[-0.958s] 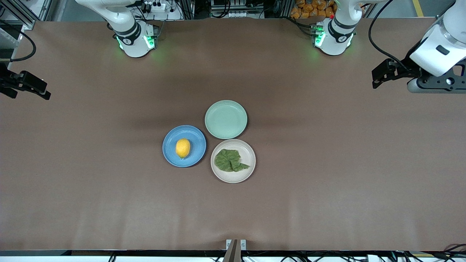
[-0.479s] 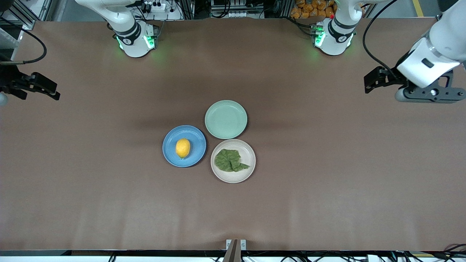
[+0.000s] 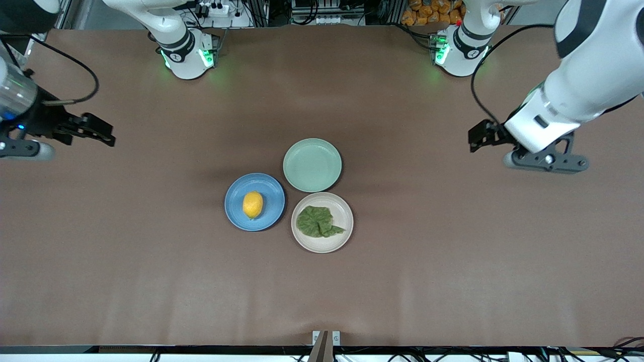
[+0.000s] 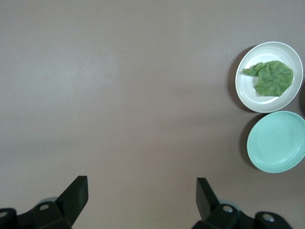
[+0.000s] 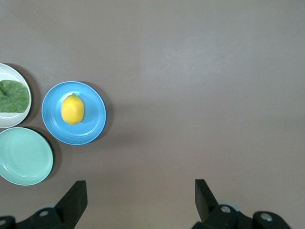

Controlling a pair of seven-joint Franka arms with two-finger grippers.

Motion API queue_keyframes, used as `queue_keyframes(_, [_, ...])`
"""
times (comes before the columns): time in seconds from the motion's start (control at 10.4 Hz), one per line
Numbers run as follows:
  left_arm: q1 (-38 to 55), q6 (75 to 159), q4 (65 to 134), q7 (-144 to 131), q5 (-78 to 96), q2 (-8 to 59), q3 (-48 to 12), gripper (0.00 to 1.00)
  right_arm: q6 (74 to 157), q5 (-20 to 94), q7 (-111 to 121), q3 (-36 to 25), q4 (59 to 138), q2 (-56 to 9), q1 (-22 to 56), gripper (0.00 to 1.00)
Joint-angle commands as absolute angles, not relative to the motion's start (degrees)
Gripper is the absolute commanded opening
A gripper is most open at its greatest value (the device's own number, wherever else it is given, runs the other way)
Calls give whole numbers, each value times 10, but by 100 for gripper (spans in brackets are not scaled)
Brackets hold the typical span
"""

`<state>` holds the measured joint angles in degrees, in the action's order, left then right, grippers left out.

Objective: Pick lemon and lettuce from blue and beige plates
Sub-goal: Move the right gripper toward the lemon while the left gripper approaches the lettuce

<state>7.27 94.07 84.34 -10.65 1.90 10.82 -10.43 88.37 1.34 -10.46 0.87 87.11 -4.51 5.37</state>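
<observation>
- A small oval bright yellow lemon (image 3: 252, 204) lies in the middle of a round, shallow, matte mid-blue plate (image 3: 236, 216), toward the right arm's end of a cluster of three plates.
- A flat, crinkled dark green lettuce leaf (image 3: 317, 221) lies on a round, shallow, pale beige plate (image 3: 343, 236), just beside the blue plate and a little nearer the front camera.
- A round, pale mint-green plate (image 3: 312, 165), with nothing on it, sits farther from the front camera, edging up against the other two.
- All three rest on a brown matte table (image 3: 453, 261).
- The right gripper (image 3: 95, 133) hangs over bare table toward the right arm's end, well apart from the plates; its wrist view shows the two black fingers spread wide with nothing between them.
- The left gripper (image 3: 478, 138) hangs over bare table toward the left arm's end, also well apart; its fingers are likewise spread wide and hold nothing.
- Judged step: the approach. Neither item has been touched or lifted.
- The next move likely calls for the right gripper to travel over the lemon and the left over the lettuce, then descend. The thin leaf will probably need a low pinch close to the plate.
- No brand, label or legible writing appears on the plates or table; any marking on the arms is too small to read.
</observation>
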Motion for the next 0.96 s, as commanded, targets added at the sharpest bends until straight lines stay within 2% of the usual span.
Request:
queue_keyframes(0.0, [92, 976, 829, -128, 29, 148, -104, 100, 903, 21, -159, 31, 874, -68, 61, 100])
queue_keyframes(0.38, [128, 1057, 828, -159, 27, 202, -103, 100, 999, 22, -245, 75, 937, -90, 67, 100])
queue_keyframes(0.86, [169, 1141, 812, -211, 25, 264, -101, 100, 1058, 22, -337, 105, 940, -166, 109, 100])
